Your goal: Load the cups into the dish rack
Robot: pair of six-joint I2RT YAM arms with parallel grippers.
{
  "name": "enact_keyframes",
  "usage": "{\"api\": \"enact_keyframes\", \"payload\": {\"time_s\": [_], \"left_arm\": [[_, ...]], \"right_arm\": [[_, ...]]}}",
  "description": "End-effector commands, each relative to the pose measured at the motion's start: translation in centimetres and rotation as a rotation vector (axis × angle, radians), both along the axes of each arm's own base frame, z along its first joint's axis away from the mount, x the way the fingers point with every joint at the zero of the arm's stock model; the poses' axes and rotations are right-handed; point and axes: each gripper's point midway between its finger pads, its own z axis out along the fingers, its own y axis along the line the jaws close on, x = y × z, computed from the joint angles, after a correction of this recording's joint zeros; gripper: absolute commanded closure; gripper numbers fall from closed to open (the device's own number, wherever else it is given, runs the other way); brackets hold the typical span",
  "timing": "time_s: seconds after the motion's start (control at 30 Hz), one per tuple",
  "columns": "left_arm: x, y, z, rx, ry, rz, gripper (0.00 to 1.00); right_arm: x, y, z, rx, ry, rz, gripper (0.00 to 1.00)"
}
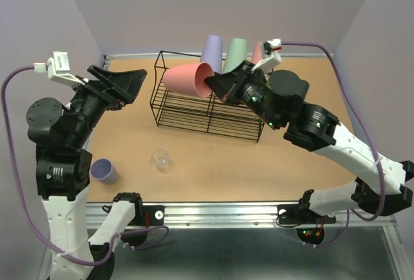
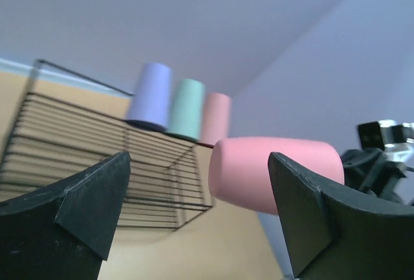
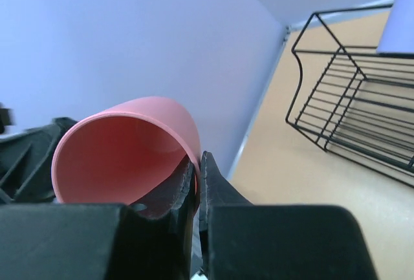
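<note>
Pink cup (image 1: 189, 77): in right gripper (image 1: 211, 86) pinch, over dish rack (image 1: 207, 117)
Racked: three tumblers (image 1: 235, 52)
Pending: purple cup (image 1: 103, 171), clear cup (image 1: 161, 159)
Left gripper (image 1: 132, 86): wide, empty

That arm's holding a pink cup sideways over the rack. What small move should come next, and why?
Probably bring the left gripper to the pink cup's closed end to take it over. The right gripper pinches its rim, it lies sideways above the dish rack, and three cups already stand on its top tier.

Pale lilac walls (image 1: 226, 2), tan wood tabletop (image 1: 213, 163) w/ metal rail (image 1: 213, 211) at near edge, even light
</note>
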Motion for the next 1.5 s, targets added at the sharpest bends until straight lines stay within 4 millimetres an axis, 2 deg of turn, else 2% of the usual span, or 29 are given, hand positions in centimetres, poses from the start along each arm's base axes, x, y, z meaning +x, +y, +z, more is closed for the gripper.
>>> {"api": "enact_keyframes", "payload": {"time_s": [0.0,0.03,0.1,0.2,0.23,0.27,0.47,0.73,0.83,0.9,1.17,1.27,1.47], "left_arm": [[-2.4,-5.8,3.5,-0.262,-0.151,-0.435,0.01],[-4.4,-6.2,5.4,-0.271,-0.285,-0.507,0.01],[-5.0,-6.5,5.2,-0.351,-0.296,-0.582,0.01],[-4.9,-6.8,4.9,-0.374,-0.279,-0.609,0.01],[-5.0,-7.0,4.9,-0.384,-0.278,-0.626,0.01],[-5.1,-7.1,4.9,-0.392,-0.277,-0.639,0.01],[-5.5,-7.3,5.1,-0.464,-0.292,-0.696,0.01],[-5.7,-7.5,5.0,-0.478,-0.27,-0.718,0.01],[-4.7,-7.5,4.4,-0.451,-0.248,-0.675,0.02],[-3.9,-7.3,4.0,-0.438,-0.231,-0.626,0.02],[-3.0,-7.0,4.0,-0.432,-0.236,-0.586,0.02],[-3.4,-6.8,4.9,-0.437,-0.274,-0.579,0.02],[-4.7,-6.5,6.8,-0.491,-0.373,-0.635,0.02]], "right_arm": [[0.2,-2.9,3.7,0.244,-0.062,-0.052,1.0],[0.0,-3.2,3.9,0.287,-0.07,-0.045,1.0],[-0.7,-4.1,4.7,0.354,-0.074,-0.034,1.0],[-1.0,-4.4,4.3,0.388,-0.065,-0.021,1.0],[-1.4,-4.7,5.6,0.453,-0.087,-0.011,1.0],[-1.4,-4.5,5.1,0.456,-0.082,-0.004,0.99],[-1.2,-2.5,5.2,0.521,-0.094,0.045,1.0],[-1.1,-1.0,7.4,0.61,-0.145,0.093,1.0],[-1.5,-1.1,8.1,0.656,-0.154,0.117,1.0],[-1.6,-1.2,8.1,0.668,-0.157,0.12,1.0],[-1.6,-0.5,8.0,0.695,-0.162,0.14,1.0],[-1.3,-0.1,7.9,0.694,-0.157,0.14,1.0],[-0.9,2.1,6.3,0.72,-0.099,0.186,0.99]]}}
